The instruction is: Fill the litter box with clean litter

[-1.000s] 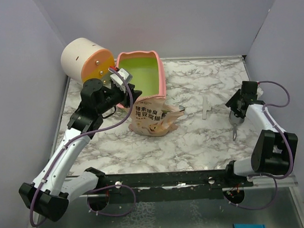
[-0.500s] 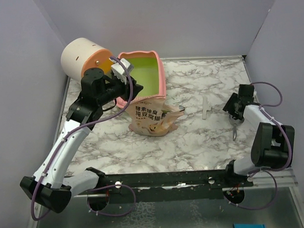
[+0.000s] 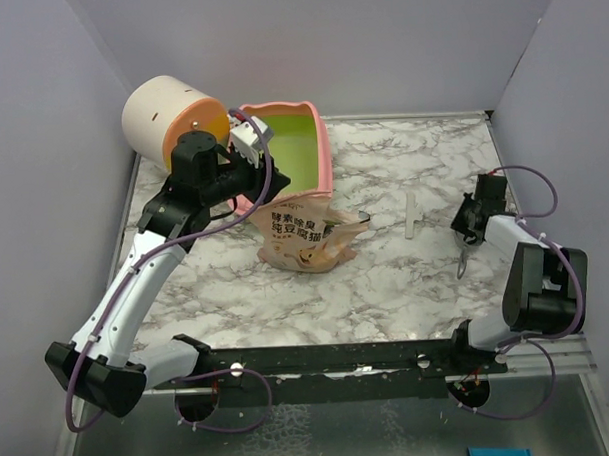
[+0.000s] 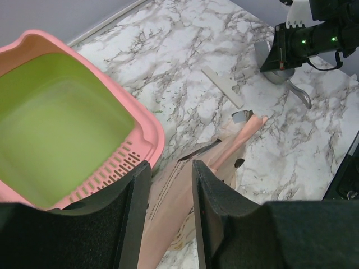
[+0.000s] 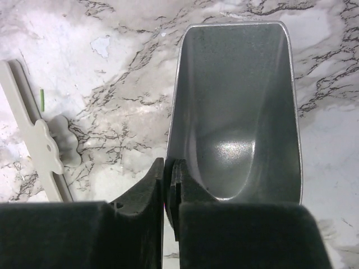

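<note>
1. Scoop pickup: the right end effector (image 5: pixel 168 168) is pinched tight on the side wall of the grey scoop (image 5: pixel 235 112).
2. Half-spread and empty, the left end effector (image 4: pixel 170 168) hovers. The unfilled litter box (image 4: pixel 145 124) lies just below it on the far side, and the pouch (image 3: pixel 305 236) directly beneath.
3. Next, probably: carry the scoop to the pouch mouth.
4. No clean litter shows; it is presumably inside the pouch.

White marble-veined tabletop (image 3: pixel 407 284); plain pale lilac walls (image 3: pixel 398 45) three sides; lighting seemingly even.
</note>
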